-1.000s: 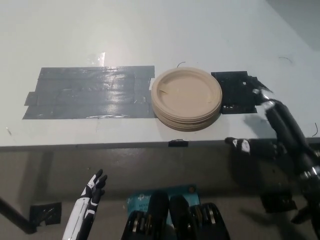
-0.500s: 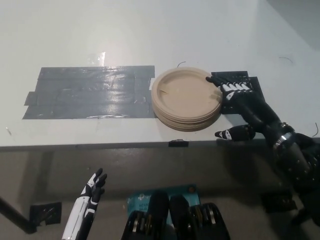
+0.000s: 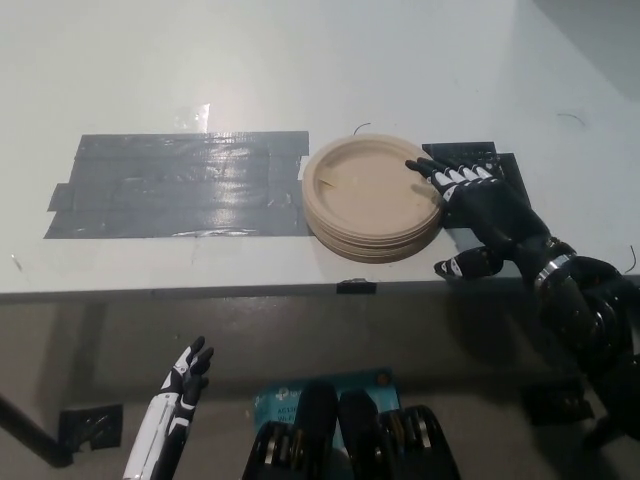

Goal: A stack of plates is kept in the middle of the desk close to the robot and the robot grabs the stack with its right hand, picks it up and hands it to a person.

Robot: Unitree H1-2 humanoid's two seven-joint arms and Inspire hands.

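**Black hand reaches the plates at the desk's edge**

The robot's right hand (image 3: 478,205), black and spread wide, lies against the three o'clock side of the stack of plates (image 3: 373,198), its fingertips (image 3: 415,166) resting over the top plate's rim while the thumb juts out near the desk's front edge at about five o'clock of the stack. The hand holds nothing yet. The stack sits in the middle of the pale desk (image 3: 300,60), close to the near edge, between a broad patch of grey tape (image 3: 175,185) at its nine o'clock and a dark patch (image 3: 470,160) under the hand at three o'clock. The white left hand (image 3: 185,380) hangs below the desk at the stack's seven o'clock, fingers loosely apart, idle.

The risk, judging from this pose: fingers lying only on the top rim may peel off the upper plates and leave the rest behind, or shove the whole stack toward nine o'clock (the plates look light and loose). The thumb needs to get under the bottom plate for a full grip.

Compared with half a second ago, the fingertips have crept slightly farther onto the rim and the wrist has dropped a little; a second ago the hand was well clear at four o'clock. The stack has not shifted.
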